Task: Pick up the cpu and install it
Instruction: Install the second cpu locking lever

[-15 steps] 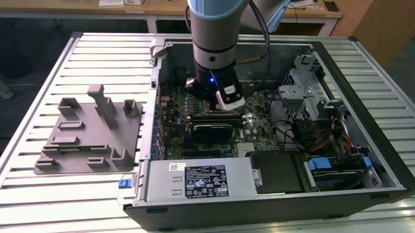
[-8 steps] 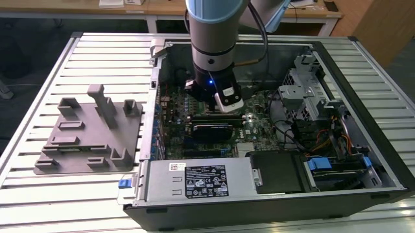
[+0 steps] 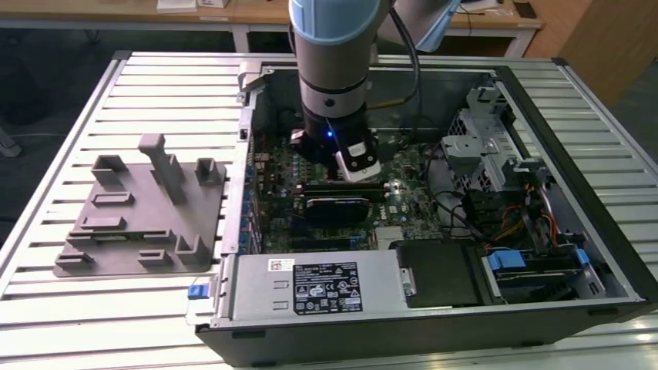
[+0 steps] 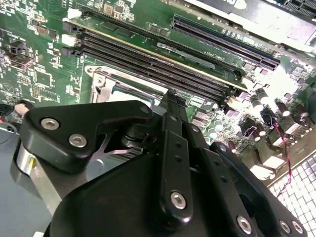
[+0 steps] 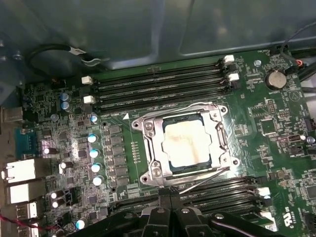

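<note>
The cpu (image 5: 186,143) lies flat in the square metal-framed socket (image 5: 148,148) on the green motherboard, its silvery-white top plate smudged with pale residue. The socket's frame sits around its edges and a thin wire lever (image 5: 210,176) runs along one side. My gripper (image 5: 169,196) hovers just beside the socket, above the memory slots, shut with nothing between its fingers. In the second wrist view the gripper (image 4: 171,95) covers most of the socket (image 4: 106,81). In the exterior view the gripper (image 3: 360,173) reaches down into the open computer case (image 3: 606,231).
A grey plastic tray (image 3: 144,216) with upright blocks lies on the slatted table at the exterior view's left. Inside the case are a black expansion card (image 3: 340,204), a power supply (image 3: 319,285), a drive cage (image 3: 483,154) and loose cables. Memory slots (image 5: 158,89) flank the socket.
</note>
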You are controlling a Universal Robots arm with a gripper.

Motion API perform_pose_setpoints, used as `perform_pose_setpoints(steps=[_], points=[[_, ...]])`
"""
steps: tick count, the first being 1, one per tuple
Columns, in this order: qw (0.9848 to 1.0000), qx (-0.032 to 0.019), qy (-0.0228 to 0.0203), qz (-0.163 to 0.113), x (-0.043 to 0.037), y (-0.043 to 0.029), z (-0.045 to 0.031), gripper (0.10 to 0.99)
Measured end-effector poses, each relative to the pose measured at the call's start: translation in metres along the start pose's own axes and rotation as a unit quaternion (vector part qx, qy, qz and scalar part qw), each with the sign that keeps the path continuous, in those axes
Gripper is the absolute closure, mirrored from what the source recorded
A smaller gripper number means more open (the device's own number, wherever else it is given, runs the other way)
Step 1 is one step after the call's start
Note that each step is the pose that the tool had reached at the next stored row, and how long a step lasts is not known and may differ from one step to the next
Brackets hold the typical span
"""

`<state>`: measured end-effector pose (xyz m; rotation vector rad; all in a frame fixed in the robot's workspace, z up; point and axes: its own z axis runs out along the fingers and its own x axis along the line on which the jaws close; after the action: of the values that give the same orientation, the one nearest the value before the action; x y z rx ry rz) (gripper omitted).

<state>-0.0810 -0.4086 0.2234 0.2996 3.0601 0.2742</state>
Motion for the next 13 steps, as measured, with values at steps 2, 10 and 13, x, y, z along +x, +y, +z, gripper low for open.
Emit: perform_pose_setpoints(steps=[2,10,13], points=[[1.0,-0.003,0.0006,0.0,0.0006,-0.0005,0.0012,0.98],[0.9998,-0.0189,0.0036,0.001,0.0,-0.0059,0.0048,0.98],[0.9997,-0.0241,0.0046,0.002,-0.0008,-0.0102,0.0048,0.98]])
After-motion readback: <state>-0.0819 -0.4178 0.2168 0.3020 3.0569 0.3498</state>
